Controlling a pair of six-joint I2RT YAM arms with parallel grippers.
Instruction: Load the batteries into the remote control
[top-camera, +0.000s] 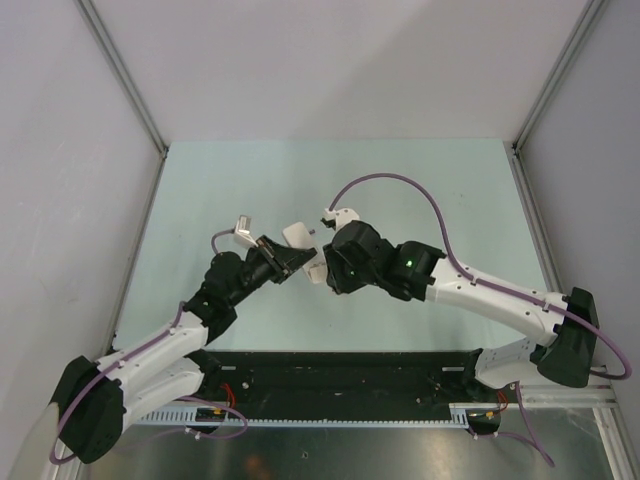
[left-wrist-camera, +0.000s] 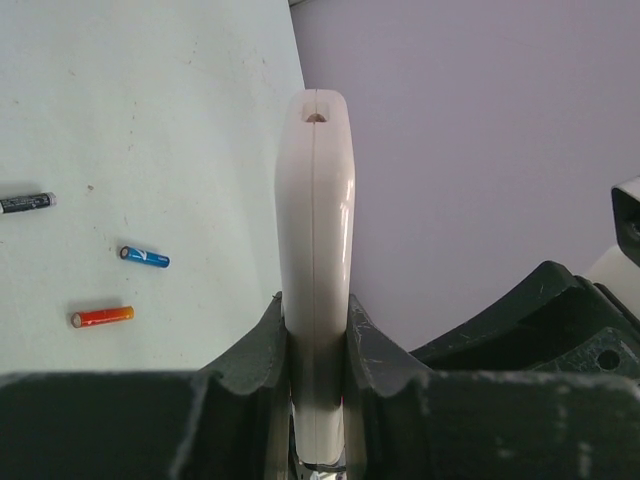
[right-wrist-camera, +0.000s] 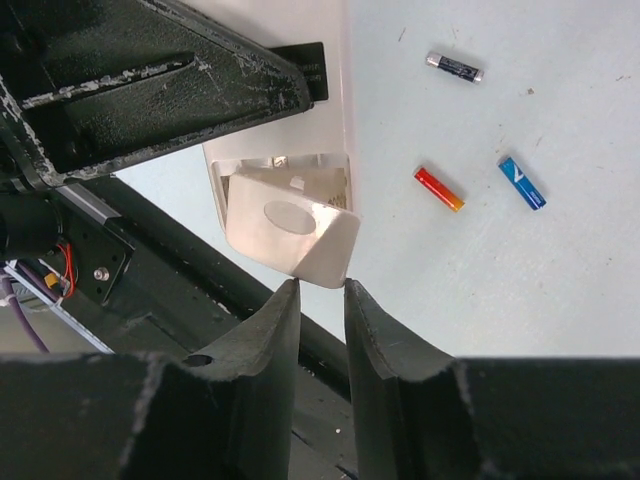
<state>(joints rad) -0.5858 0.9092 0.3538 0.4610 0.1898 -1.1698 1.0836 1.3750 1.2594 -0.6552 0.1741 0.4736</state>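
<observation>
Left claw (top-camera: 292, 256), top view: clenched on the remote control (top-camera: 297, 236), which it held off the table (top-camera: 200, 180) near the table's centre.
Right claw (top-camera: 318, 268), top view: positioned at the remote control's near end; jaw state could not be told from above.
Left claw, left wrist view: fingers (left-wrist-camera: 262, 340) clamped both flat faces of the remote control, which showed edge-on with its white seam upright.
Batteries, left wrist view: black battery (left-wrist-camera: 25, 202), blue battery (left-wrist-camera: 145, 257) and orange-red battery (left-wrist-camera: 102, 317) lay loose on the table, apart from one another.
Right claw, right wrist view: jaws stood a narrow gap apart, with a corner of the white cover piece (right-wrist-camera: 295, 235) just at the tips; whether it was pinched could not be told.
Cover piece, right wrist view: appeared tilted up from the remote control's end; no battery was visible beneath it.
Progress: judged early. The cover was being dealt with, and all three visible batteries remained to be loaded.
Writing: none legible; battery print was too small to read.
</observation>
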